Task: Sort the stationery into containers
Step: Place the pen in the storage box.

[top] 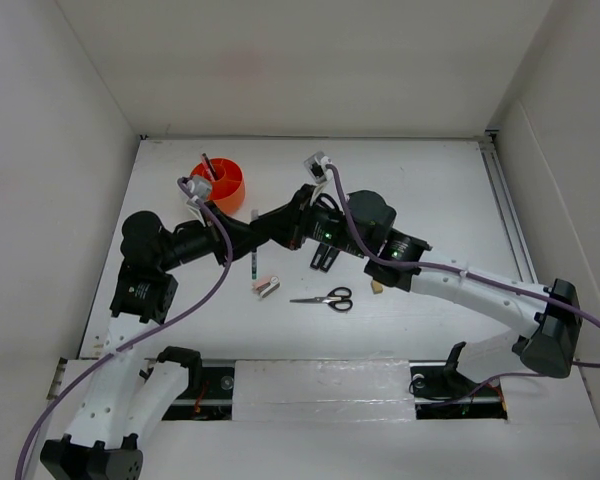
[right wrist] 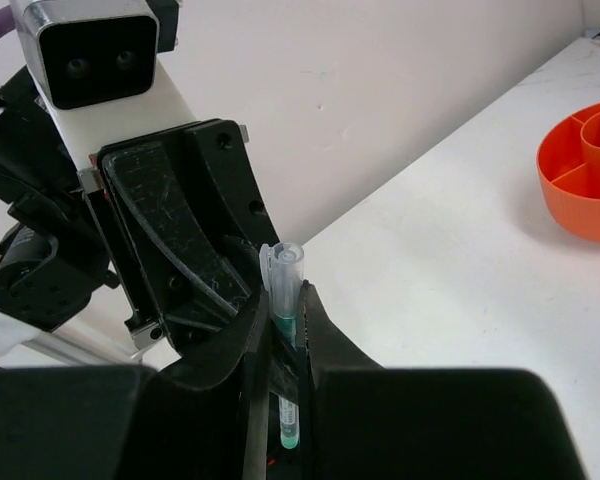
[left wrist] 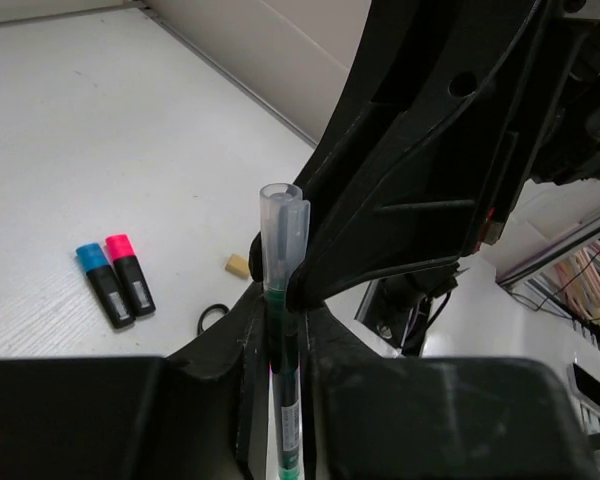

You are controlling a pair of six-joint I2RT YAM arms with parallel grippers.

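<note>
Above the middle of the white table (top: 440,190) we see both arms meeting nose to nose. Our left gripper (left wrist: 283,300) is clamped tight on a slim pen with a clear cap (left wrist: 282,215). Our right gripper (right wrist: 280,312) pinches the same pen from the opposite side, its jaws nearly closed. At the far left sits the round orange plastic tub (top: 236,192) with inner dividers, a thin red pen (top: 208,166) standing in one compartment. Nearer us on the table lie black-handled scissors (top: 326,298), a blue-capped black highlighter (left wrist: 102,282) touching a pink-capped black highlighter (left wrist: 129,271), a small beige-silver stapler (top: 267,286) and a tan eraser (left wrist: 238,265).
</note>
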